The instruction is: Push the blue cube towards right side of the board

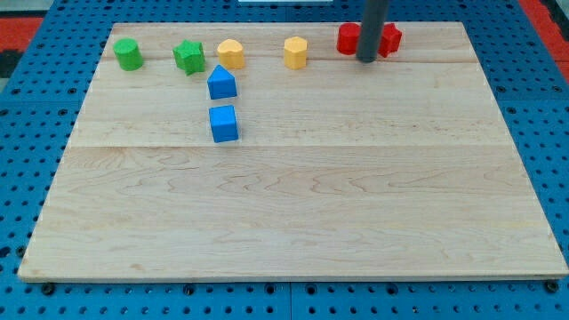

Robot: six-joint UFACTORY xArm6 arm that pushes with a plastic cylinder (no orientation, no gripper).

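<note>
The blue cube (224,124) lies on the wooden board (293,196), left of the middle. A blue house-shaped block (221,83) sits just above it. My tip (366,59) stands near the view's top, right of centre, far to the upper right of the blue cube. It is between two red blocks, one to its left (349,39) and one to its right (388,38), and the rod hides part of them.
Along the top edge, from the left: a green cylinder (128,54), a green star-like block (188,56), a yellow block (230,53) and a yellow hexagonal block (295,52). A blue pegboard (27,116) surrounds the board.
</note>
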